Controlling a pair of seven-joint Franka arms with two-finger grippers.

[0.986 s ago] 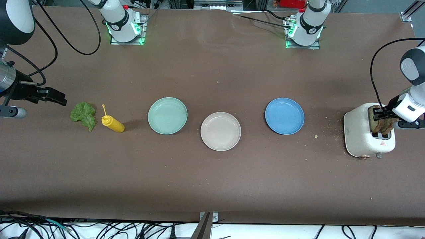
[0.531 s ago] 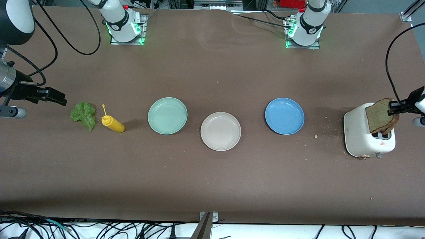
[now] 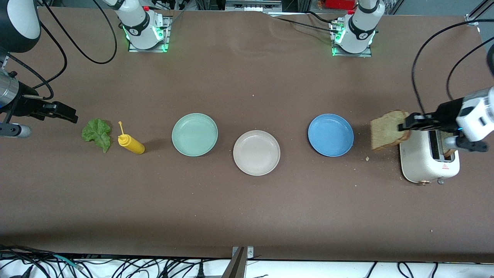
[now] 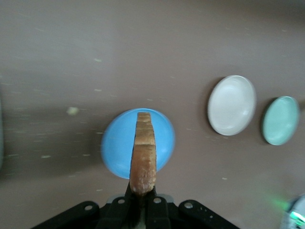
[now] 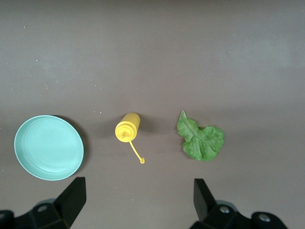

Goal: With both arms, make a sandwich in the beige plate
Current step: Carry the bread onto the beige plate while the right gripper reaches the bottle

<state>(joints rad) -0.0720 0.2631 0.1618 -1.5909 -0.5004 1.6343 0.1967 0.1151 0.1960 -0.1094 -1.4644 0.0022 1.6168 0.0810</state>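
Note:
My left gripper is shut on a tan bread slice and holds it in the air between the white toaster and the blue plate. In the left wrist view the slice shows edge-on, clamped in my gripper. A second slice stands in the toaster. The beige plate lies bare mid-table, seen too in the left wrist view. The green lettuce leaf lies toward the right arm's end. My right gripper waits open above the table beside the lettuce.
A yellow squeeze bottle lies between the lettuce and the mint green plate; both show in the right wrist view, bottle and plate. Crumbs dot the table by the toaster.
My left gripper lifted the bread slice out of the toaster and carried it off the toaster toward the blue plate. The right arm has not moved.

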